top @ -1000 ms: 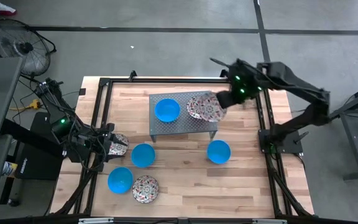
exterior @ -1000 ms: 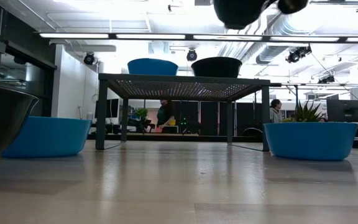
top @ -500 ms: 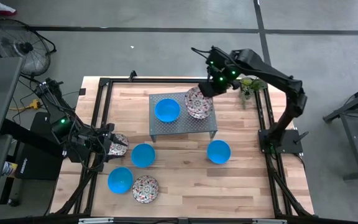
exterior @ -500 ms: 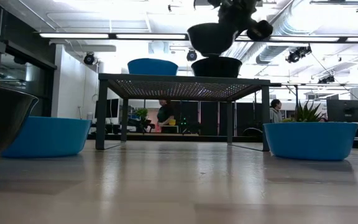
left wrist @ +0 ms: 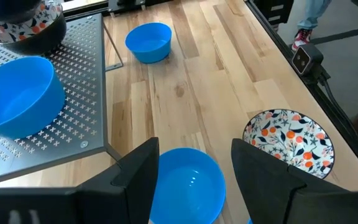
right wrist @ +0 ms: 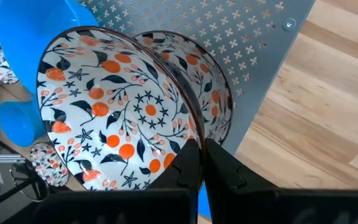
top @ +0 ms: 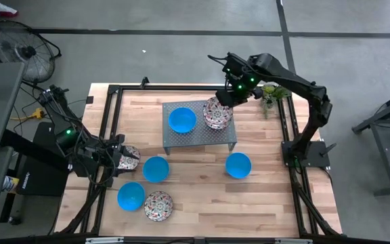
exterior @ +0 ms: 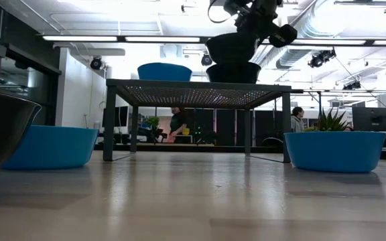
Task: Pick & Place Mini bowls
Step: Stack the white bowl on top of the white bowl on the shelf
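The right gripper (right wrist: 201,163), clamped on a floral bowl's (right wrist: 114,121) rim, lowers it into another floral bowl (right wrist: 213,112) at the grey stand's (top: 198,135) one-o'clock corner; next, I judge, nest and release, while the left gripper (left wrist: 194,177) waits open.

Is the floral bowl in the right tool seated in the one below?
No: the speckled floral bowl sits above the stand's patterned bowl, pinched by the right tool.

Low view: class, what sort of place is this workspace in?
Probably a robotics lab or workshop: long ceiling strip lights, exposed ducting overhead, and a wooden table in a black metal frame on bare concrete floor.
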